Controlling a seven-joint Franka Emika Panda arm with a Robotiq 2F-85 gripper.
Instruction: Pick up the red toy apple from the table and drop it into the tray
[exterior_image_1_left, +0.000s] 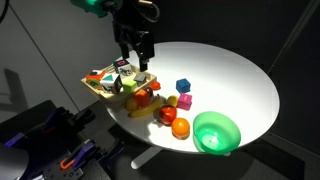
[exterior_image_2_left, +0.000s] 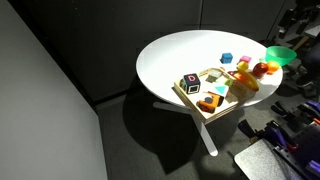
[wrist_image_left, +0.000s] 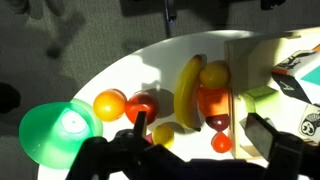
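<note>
Hanging wide open and empty, the claw (wrist_image_left: 200, 142) sits off-centre. In the wrist view the red toy apple (wrist_image_left: 142, 105) rests on the desk (wrist_image_left: 150, 62) left of its midline, just beside the orange fruit (wrist_image_left: 110, 103). The tray (wrist_image_left: 258, 62) lies right.

White is noted on the desk (exterior_image_1_left: 235, 65). The red toy apple (wrist_image_left: 143, 105) is logged as glossy dark red, the round fruit (wrist_image_left: 110, 103) as orange, the banana (wrist_image_left: 188, 85) as yellow. Bright green is recorded for the bowl (wrist_image_left: 55, 130), tan for the tray (exterior_image_2_left: 190, 103), blue for the cube (exterior_image_1_left: 183, 86).
</note>
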